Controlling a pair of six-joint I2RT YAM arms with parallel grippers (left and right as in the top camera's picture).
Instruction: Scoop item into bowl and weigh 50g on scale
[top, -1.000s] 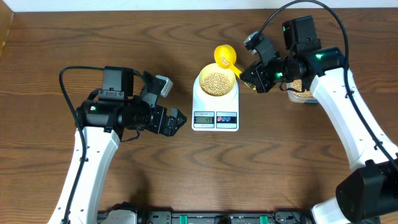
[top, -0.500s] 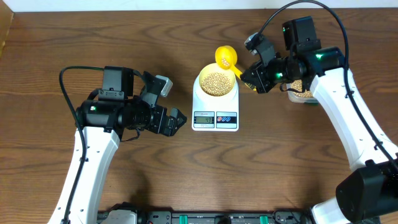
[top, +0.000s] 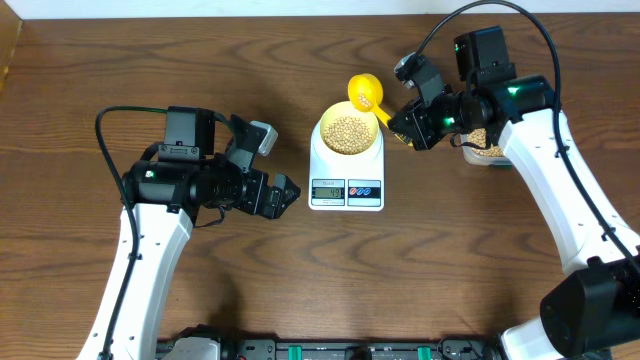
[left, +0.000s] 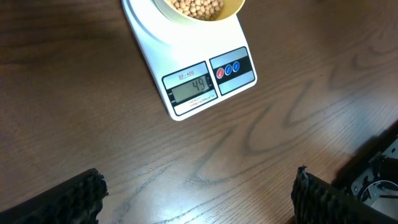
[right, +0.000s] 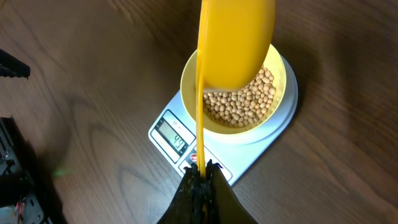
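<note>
Overhead: round tan beans (top: 347, 132), pale-yellow bowl (top: 323, 127)

bg: dark brown wood-grain tbl (top: 60, 250) | far edge: pale strip (top: 200, 8) | light: even, soft

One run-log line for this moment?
right jaws: shut on scoop near bowl rim | bowl: beans, on scale | display: 49 | left jaws: open

overhead straight down, far, wrist views close and angled down, all sharing scale (top: 346, 175)
</note>
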